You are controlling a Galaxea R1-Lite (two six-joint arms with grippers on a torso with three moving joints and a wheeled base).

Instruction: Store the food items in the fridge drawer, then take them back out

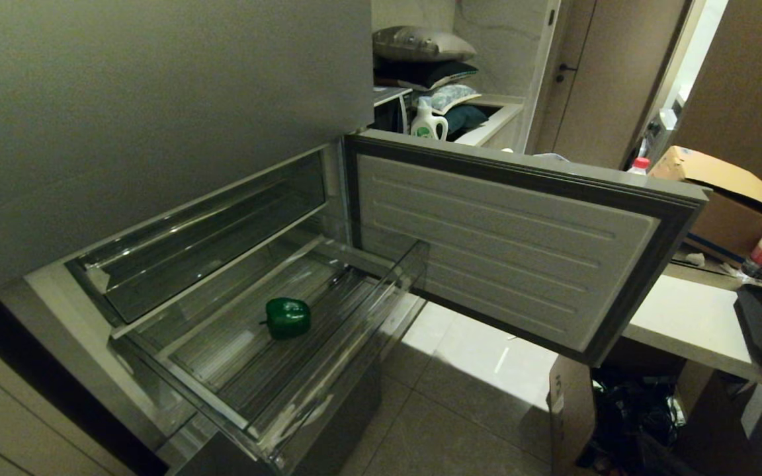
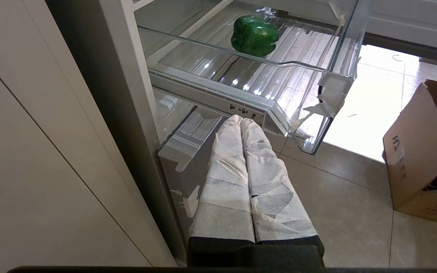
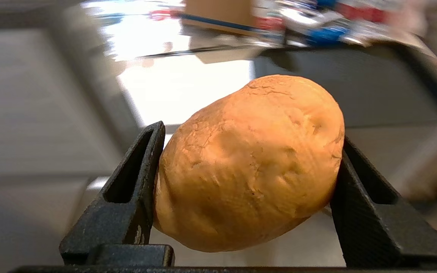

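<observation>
1. Two food items, split: bell pepper (image 1: 287, 317) sits on the ribbed floor of the fridge drawer (image 1: 328, 370), roughly mid-drawer; potato (image 3: 249, 163) is clamped in the right gripper (image 3: 247, 167).
2. Right gripper: jaws spread wide around the potato, one finger on each side, both touching it. Grip looks firm, though the potato sits tilted between the fingers. This arm is outside the head view, so I can't place it relative to the drawer.
3. Left gripper (image 2: 243, 123): wrapped fingers pressed together, holding nothing. Parked beside the drawer's left side wall, pointing at the side rail. Looks idle.
4. Drawer is pulled out, top fully open. Fridge door (image 1: 507, 244) hangs open to the robot's right, beside the drawer.
5. Step, my read: either storing (pepper in, potato on its way) or retrieving (potato out, pepper left). These views alone don't settle it. The right wrist view shows a cluttered surface (image 3: 355, 72) in the background, and the open fridge door at left.
6. Next move, if storing: bring the potato over the drawer, clear of the front lip and open door, lower it beside the pepper without touching it, then release.
7. If retrieving: set the potato down on the surface, then return for the pepper.
</observation>
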